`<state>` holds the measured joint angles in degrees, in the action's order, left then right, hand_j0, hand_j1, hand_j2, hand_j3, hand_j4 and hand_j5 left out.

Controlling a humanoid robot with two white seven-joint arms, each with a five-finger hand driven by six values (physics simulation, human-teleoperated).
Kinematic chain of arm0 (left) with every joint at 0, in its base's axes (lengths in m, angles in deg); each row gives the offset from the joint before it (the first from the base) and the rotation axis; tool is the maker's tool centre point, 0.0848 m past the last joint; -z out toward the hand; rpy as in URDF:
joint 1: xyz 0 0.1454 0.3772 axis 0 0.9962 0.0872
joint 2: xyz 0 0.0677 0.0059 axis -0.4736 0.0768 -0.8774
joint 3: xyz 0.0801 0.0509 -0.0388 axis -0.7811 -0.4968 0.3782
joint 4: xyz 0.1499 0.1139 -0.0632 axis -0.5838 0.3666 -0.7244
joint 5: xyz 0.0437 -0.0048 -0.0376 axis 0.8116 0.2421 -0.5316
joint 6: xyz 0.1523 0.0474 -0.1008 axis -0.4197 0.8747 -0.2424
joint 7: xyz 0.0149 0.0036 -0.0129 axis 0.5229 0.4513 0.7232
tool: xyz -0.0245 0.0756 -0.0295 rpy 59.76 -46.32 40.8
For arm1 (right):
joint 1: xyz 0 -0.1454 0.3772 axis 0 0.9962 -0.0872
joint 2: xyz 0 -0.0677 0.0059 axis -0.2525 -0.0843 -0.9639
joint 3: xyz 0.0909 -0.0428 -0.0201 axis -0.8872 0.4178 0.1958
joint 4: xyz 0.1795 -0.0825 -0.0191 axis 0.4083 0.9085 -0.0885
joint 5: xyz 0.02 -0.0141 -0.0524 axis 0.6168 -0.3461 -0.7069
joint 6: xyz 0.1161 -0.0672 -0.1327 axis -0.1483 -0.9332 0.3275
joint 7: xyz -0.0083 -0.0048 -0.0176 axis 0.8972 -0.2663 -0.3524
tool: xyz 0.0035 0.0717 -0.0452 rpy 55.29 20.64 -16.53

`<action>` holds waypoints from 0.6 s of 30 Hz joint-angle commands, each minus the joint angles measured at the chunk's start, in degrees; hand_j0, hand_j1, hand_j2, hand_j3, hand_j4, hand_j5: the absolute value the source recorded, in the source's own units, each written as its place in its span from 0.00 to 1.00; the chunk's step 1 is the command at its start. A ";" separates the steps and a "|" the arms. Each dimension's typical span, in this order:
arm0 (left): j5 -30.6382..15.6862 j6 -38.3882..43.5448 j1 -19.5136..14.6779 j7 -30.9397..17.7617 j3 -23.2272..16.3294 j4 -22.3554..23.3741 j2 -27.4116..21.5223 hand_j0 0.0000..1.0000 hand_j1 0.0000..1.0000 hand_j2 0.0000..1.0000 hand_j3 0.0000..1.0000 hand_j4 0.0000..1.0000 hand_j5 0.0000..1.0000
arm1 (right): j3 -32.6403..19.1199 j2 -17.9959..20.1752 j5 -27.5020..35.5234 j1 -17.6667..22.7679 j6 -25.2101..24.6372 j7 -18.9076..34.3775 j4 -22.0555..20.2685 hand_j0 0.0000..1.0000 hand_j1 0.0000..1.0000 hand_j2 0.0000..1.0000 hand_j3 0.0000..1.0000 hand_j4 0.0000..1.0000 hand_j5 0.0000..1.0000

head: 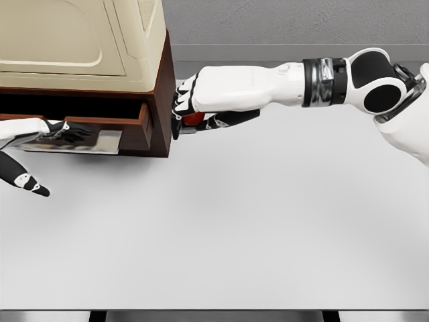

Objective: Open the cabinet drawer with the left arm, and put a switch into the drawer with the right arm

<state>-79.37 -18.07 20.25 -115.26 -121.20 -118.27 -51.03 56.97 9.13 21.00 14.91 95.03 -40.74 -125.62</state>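
- Brown drawer (107, 124) is out; your left hand (30, 137) is open at its metal handle (74, 141).
- Your right hand (201, 100) clutches the red switch (194, 119), not yet inside.

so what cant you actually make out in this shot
- Head view: the inside of the drawer is hidden by its own front and the cabinet above.
- The red thing in the right hand is mostly covered by the fingers, so its shape is unclear.
- The left hand is cut off by the left edge.
- The cabinet's top runs past the upper edge.
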 commanded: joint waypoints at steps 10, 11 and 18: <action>-1.99 -0.79 0.70 -0.04 -0.04 0.01 -0.30 1.00 1.00 1.00 1.00 1.00 1.00 | 0.04 -0.31 0.35 -0.35 -0.18 -0.04 -0.01 0.54 0.54 0.54 0.54 0.54 0.54; -2.08 -0.79 0.96 -0.04 -0.04 0.01 -0.30 1.00 1.00 1.00 1.00 1.00 1.00 | 0.04 -0.31 0.35 -0.35 -0.18 -0.04 -0.01 0.54 0.54 0.54 0.54 0.54 0.54; -2.08 -0.79 2.37 -0.04 0.05 0.01 -1.09 1.00 1.00 1.00 1.00 1.00 1.00 | 0.04 -0.40 0.35 -0.53 -0.18 -0.04 -0.01 0.54 0.54 0.54 0.54 0.54 0.54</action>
<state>-82.46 -18.92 22.62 -115.07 -120.90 -118.38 -51.78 57.05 8.72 21.01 14.20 94.99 -40.74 -125.62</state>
